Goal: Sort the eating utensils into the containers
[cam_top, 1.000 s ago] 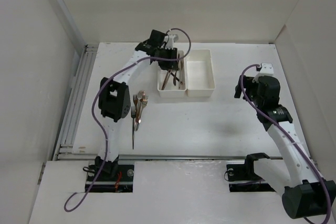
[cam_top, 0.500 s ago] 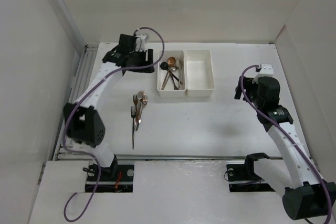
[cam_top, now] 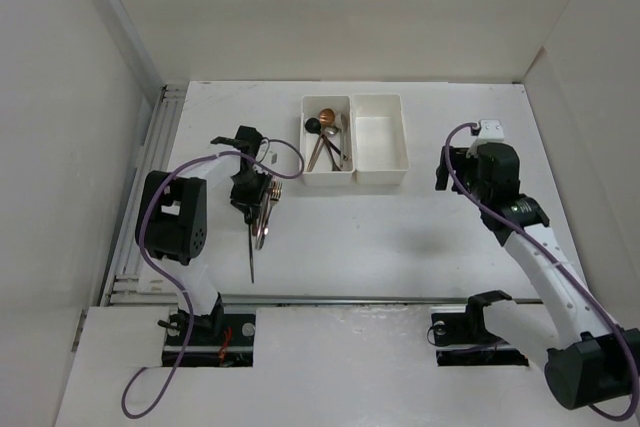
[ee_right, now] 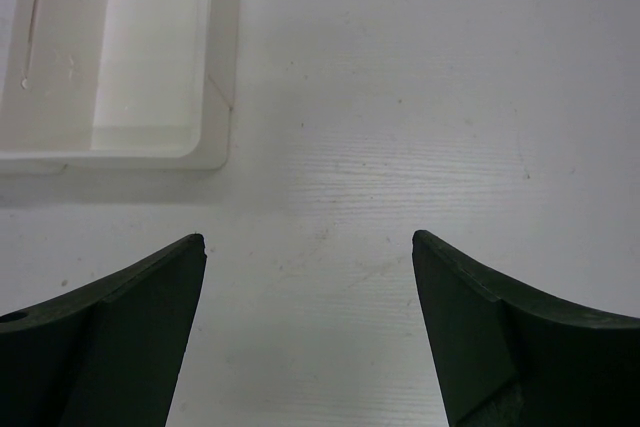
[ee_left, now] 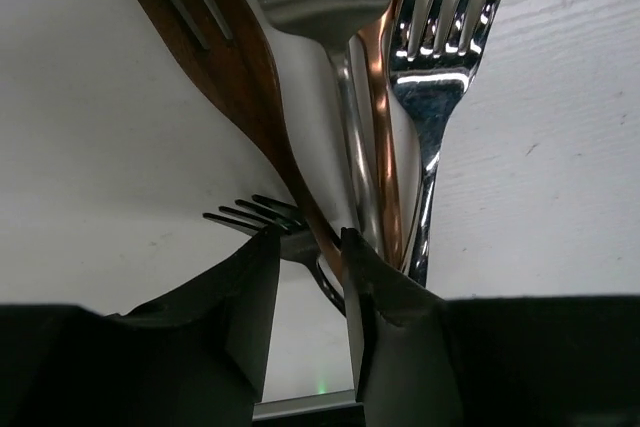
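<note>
Two joined white bins stand at the table's back middle. The left bin [cam_top: 304,152] holds black, copper and silver spoons [cam_top: 325,135]. The right bin [cam_top: 380,142] is bare and also shows in the right wrist view [ee_right: 120,57]. A pile of forks [cam_top: 260,227] lies left of the bins. My left gripper [cam_top: 250,192] is down on that pile. In the left wrist view [ee_left: 308,237] its jaws stand a narrow gap apart, not yet closed, over the neck of a black fork [ee_left: 245,217] beside a copper fork [ee_left: 235,67] and silver forks [ee_left: 440,47]. My right gripper [ee_right: 308,242] is open and empty over bare table, right of the bins [cam_top: 455,175].
White walls enclose the table on three sides. A metal rail [cam_top: 150,197] runs along the left edge. The purple cable [cam_top: 285,162] of the left arm loops over the table near the fork pile.
My left gripper has left the left bin, swung out left, then come down onto the fork pile. The spoons stay in the bin. The right arm has shifted slightly.
</note>
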